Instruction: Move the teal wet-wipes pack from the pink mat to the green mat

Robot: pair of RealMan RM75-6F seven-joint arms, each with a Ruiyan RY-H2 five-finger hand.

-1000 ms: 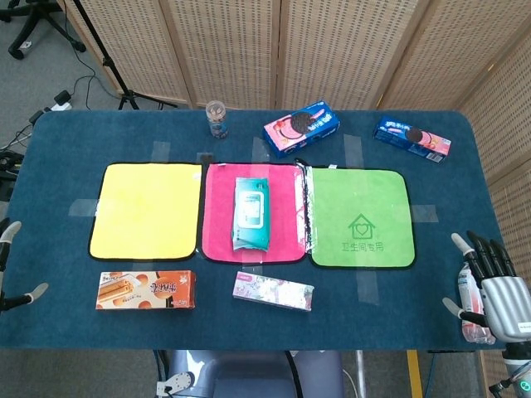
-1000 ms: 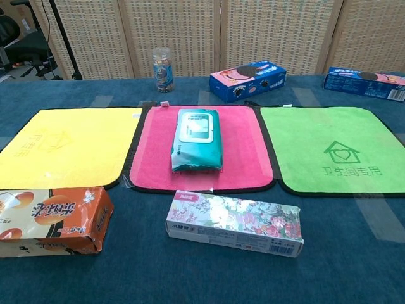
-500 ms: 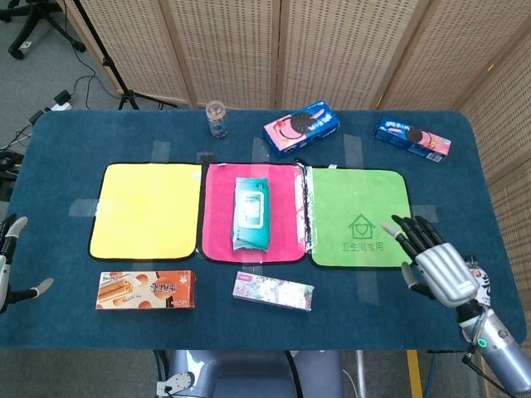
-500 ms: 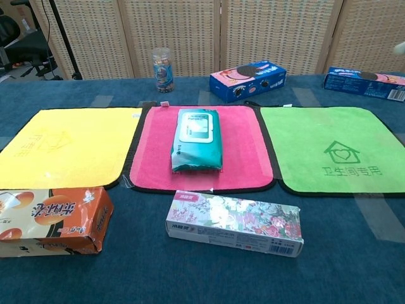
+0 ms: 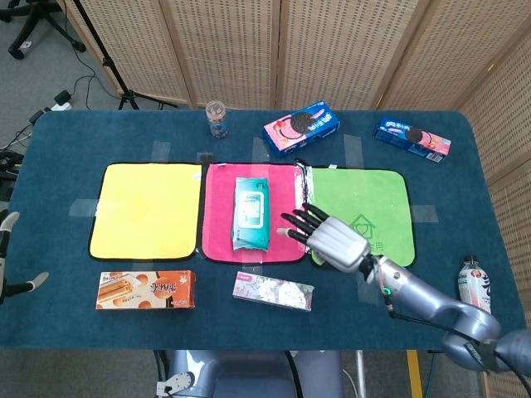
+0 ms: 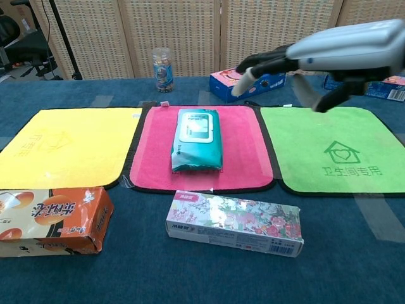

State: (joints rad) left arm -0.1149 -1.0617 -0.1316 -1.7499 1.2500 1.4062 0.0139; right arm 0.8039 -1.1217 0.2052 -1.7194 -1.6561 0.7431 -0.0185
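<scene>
The teal wet-wipes pack (image 5: 251, 213) (image 6: 197, 138) lies lengthwise in the middle of the pink mat (image 5: 220, 207) (image 6: 243, 145). The green mat (image 5: 365, 195) (image 6: 335, 145) adjoins it on the right and is bare. My right hand (image 5: 330, 239) (image 6: 329, 54) hovers over the seam between the two mats, fingers spread and pointing at the pack, a short gap from its right edge, holding nothing. At the table's far left edge my left hand (image 5: 5, 249) shows only partly, fingers apart and empty.
A yellow mat (image 5: 148, 209) lies left of the pink one. An orange biscuit box (image 5: 146, 290) and a floral box (image 5: 274, 291) sit along the front. A jar (image 5: 216, 119), a pink cookie box (image 5: 301, 127) and a blue one (image 5: 411, 138) stand behind. A small bottle (image 5: 474, 282) is at right.
My right hand has swept left from the table's right edge across the green mat to just beside the pack. The pack and the left hand have stayed put.
</scene>
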